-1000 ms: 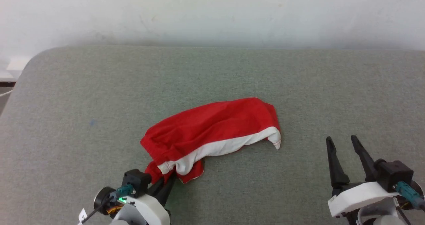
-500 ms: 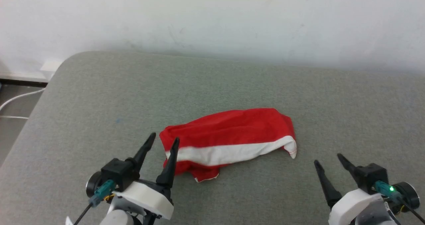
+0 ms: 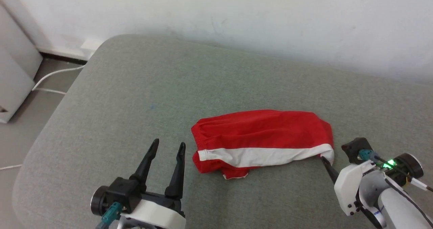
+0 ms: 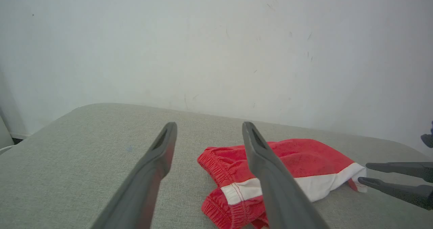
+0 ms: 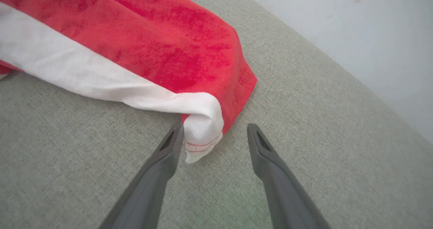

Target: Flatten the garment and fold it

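the garment (image 3: pixel 260 137) lies folded over on the grey cushion (image 3: pixel 128 97), its underside hidden. left gripper (image 3: pixel 169 142), spread wide and empty, stands beside it. right gripper (image 5: pixel 214 127), also spread, straddles the white corner.

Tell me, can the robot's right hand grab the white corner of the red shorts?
Probably yes. The right gripper is open, and the white corner of the red shorts lies just between its fingertips, with nothing in the way.
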`<state>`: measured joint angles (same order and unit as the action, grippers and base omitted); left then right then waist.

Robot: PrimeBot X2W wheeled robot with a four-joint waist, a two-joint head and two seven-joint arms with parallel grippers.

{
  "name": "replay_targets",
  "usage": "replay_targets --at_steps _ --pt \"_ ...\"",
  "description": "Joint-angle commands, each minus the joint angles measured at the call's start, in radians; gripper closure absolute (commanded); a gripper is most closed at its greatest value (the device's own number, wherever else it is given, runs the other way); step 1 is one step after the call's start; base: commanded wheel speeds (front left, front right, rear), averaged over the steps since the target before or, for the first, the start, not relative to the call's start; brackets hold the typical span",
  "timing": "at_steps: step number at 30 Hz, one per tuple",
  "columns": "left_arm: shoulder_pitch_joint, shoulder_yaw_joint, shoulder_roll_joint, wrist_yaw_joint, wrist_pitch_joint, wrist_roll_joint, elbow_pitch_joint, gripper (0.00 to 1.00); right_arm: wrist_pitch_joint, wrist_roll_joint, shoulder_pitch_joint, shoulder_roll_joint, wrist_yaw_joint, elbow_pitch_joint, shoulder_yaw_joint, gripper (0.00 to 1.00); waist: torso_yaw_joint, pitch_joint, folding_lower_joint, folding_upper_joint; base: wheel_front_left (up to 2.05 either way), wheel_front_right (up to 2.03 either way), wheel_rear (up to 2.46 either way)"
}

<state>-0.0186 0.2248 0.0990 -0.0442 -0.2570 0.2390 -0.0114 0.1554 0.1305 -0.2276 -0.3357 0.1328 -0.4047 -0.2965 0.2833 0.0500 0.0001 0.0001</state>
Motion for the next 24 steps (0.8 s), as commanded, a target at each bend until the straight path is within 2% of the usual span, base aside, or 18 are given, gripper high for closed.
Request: replay_targets --at_steps 1,7,9,16,20,24 --pt "-0.009 -0.008 -0.009 -0.012 -0.005 -0.015 -0.007 0.00 -0.003 0.000 -0.030 -0.004 -0.002 -0.026 -0.013 0.00 0.036 0.026 -0.0001 -0.0001 0.00 0.00 0.00" --pt "-0.009 -0.032 -0.030 -0.039 -0.005 -0.039 -0.025 0.00 -0.017 0.014 -0.085 -0.013 -0.002 -0.123 -0.071 0.00 0.052 0.039 -0.0001 -0.0001 0.00 0.00 0.00" --pt "-0.010 -0.036 -0.035 -0.045 -0.005 -0.044 -0.032 0.00 -0.028 0.013 -0.093 -0.018 -0.002 -0.148 -0.087 1.00 0.050 0.037 -0.0001 -0.0001 0.00 0.00 0.00" --pt "-0.018 -0.043 -0.043 -0.061 -0.005 -0.054 -0.065 0.00 -0.084 -0.009 -0.081 -0.036 -0.002 -0.136 -0.081 1.00 -0.006 -0.004 -0.0001 -0.0001 0.00 0.00 0.00" --pt "-0.027 -0.055 -0.045 -0.067 -0.005 -0.053 -0.079 0.00 -0.080 -0.016 -0.021 -0.062 -0.002 -0.044 -0.060 1.00 -0.062 -0.031 -0.0001 -0.0001 0.00 0.00 0.00" --pt "-0.034 -0.053 -0.047 -0.073 -0.005 -0.054 -0.092 0.00 -0.025 -0.013 0.071 -0.110 -0.002 0.081 -0.024 1.00 -0.116 -0.050 -0.0001 -0.0001 0.00 0.00 0.00"
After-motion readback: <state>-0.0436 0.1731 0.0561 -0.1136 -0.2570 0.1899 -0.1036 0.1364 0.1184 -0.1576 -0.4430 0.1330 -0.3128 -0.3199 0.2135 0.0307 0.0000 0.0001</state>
